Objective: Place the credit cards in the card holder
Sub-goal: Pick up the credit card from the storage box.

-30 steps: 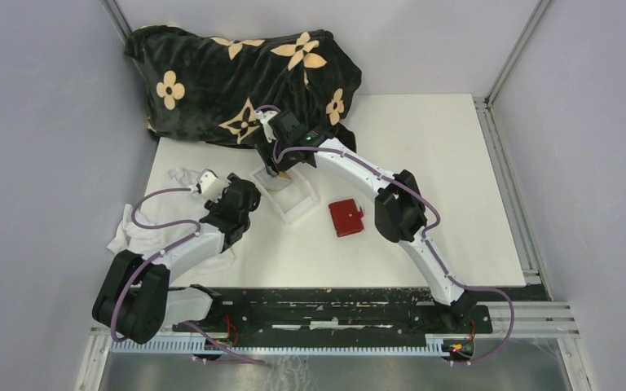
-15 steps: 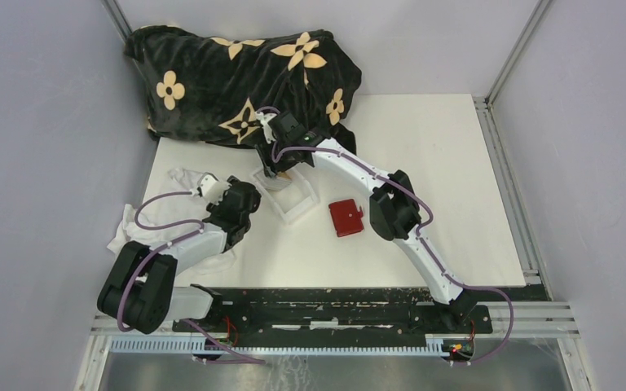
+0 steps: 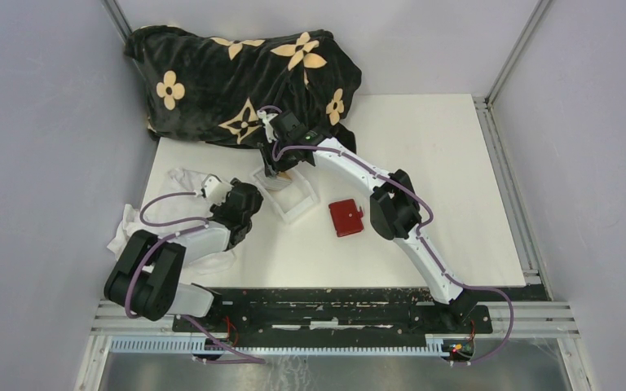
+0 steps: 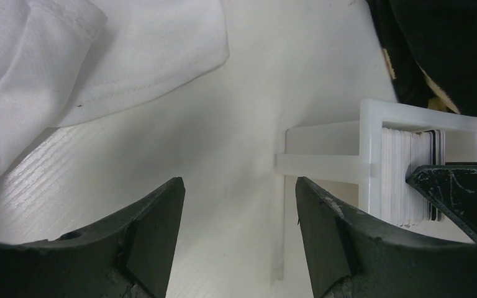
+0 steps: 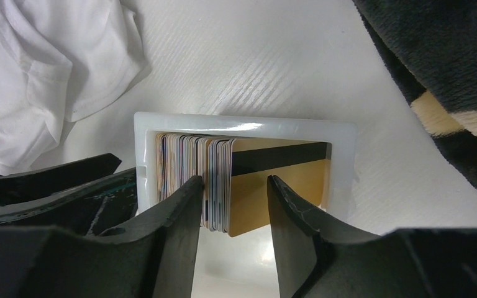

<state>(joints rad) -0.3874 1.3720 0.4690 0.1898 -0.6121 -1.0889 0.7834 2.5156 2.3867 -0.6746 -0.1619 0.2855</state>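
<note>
Top external view showed the red card holder [image 3: 346, 217] lying shut and flat on the white desk [image 3: 424, 163], just right of a clear plastic box [image 3: 292, 208] and apart from it. The right arm reached across to the box's far end, close to a black blanket [image 3: 236, 73] with tan flowers heaped at the back of the desk.

From the right wrist, the credit cards [image 5: 186, 161] stood on edge in a tight row inside the box, and a gold card [image 5: 286, 186] with a black stripe leaned at the end of the row, face showing. The right hand [image 5: 233, 211] was lowered over that end with its fingers apart, one on each side of the last few cards and the gold one. No finger was clearly pressing on a card.

The left hand [image 4: 239, 230] hung low over bare desk with its fingers wide apart and nothing between them. A crumpled white cloth [image 4: 99, 56] lay to one side of it and the box of cards to the other.
</note>
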